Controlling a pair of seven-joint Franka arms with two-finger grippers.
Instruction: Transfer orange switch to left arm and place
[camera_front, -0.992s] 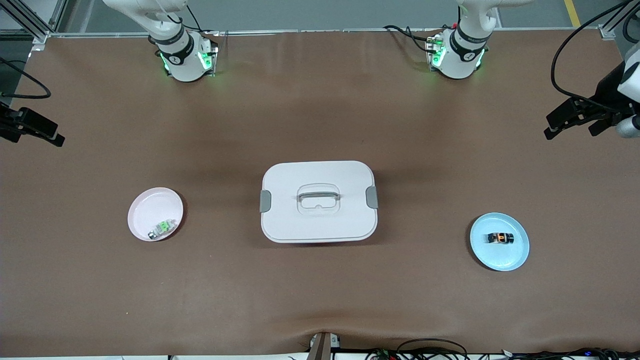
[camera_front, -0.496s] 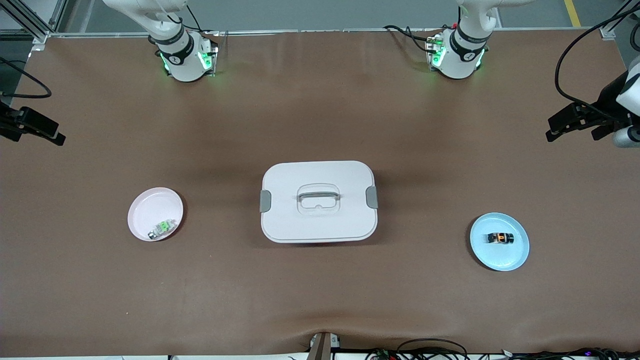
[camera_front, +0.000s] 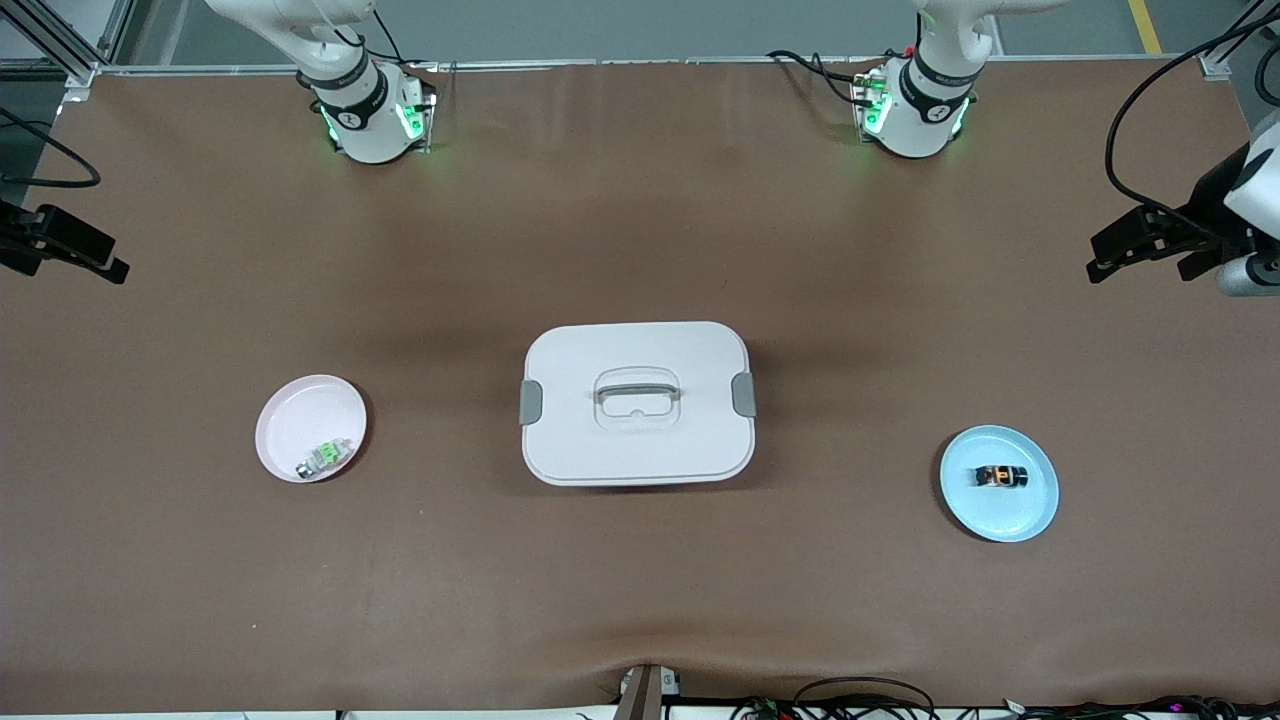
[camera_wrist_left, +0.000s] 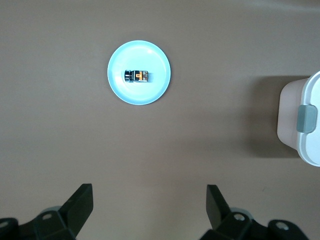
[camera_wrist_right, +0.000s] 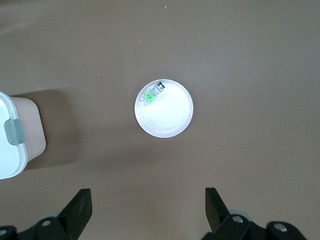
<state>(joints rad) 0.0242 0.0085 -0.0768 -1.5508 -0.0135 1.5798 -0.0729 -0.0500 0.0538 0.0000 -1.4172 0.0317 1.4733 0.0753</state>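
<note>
The orange switch (camera_front: 1002, 477), black with an orange band, lies on its side on a light blue plate (camera_front: 1000, 515) toward the left arm's end of the table. The white box (camera_front: 637, 402) with grey clips stands closed mid-table. My left gripper (camera_front: 1140, 268) hovers open and empty over the table's end past the blue plate. In the left wrist view the switch (camera_wrist_left: 137, 76) lies well ahead of the left gripper (camera_wrist_left: 149, 190), and the box (camera_wrist_left: 305, 120) is at the edge. My right gripper (camera_front: 70, 268) hangs open and empty over the other end, also seen as the right gripper (camera_wrist_right: 148, 192).
A pink plate (camera_front: 305, 410) toward the right arm's end holds a small green-and-clear component (camera_front: 325, 457); the right wrist view shows that plate (camera_wrist_right: 167, 117), the component (camera_wrist_right: 153, 93) and a corner of the box (camera_wrist_right: 12, 135). Brown table surface lies between box and plates.
Both grippers have drifted only slightly at their ends of the table. The switch, the plates and the box have not moved.
</note>
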